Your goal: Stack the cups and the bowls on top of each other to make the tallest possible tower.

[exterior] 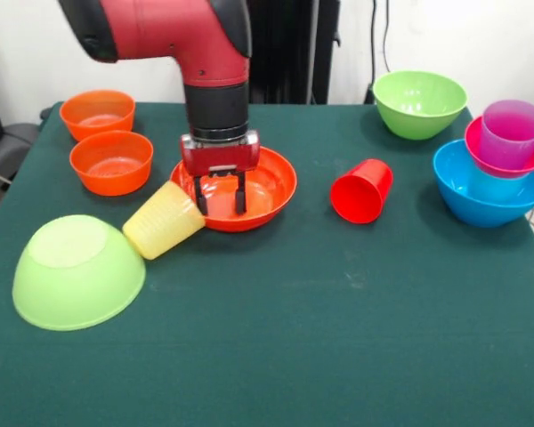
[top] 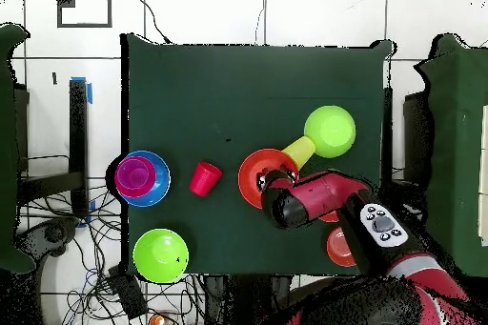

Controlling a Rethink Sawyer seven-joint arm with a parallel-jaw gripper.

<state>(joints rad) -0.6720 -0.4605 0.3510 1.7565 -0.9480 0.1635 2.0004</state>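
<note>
Gripper [exterior: 220, 197] open, empty, fingers hanging inside the wide orange bowl [exterior: 269, 189]; I'd shift toward the yellow cup [exterior: 163, 221] lying tipped on the rim beside the upturned green bowl [exterior: 76, 271], and grip mid-wall.

We see open table [exterior: 338, 338] across the whole near strip and through the middle between the wide orange bowl [exterior: 271, 191] and the tipped red cup [exterior: 363, 191]. The hand [exterior: 221, 197] hangs inside that bowl, fingers parted, rim around it. The yellow cup [exterior: 163, 221] lies on its side touching the bowl's edge and the overturned green bowl [exterior: 76, 271], blocking that side. Two small orange bowls [exterior: 111, 162] crowd the far corner. The blue bowl stack [exterior: 489, 191] and upright green bowl [exterior: 420, 102] close off the opposite edge.
</note>
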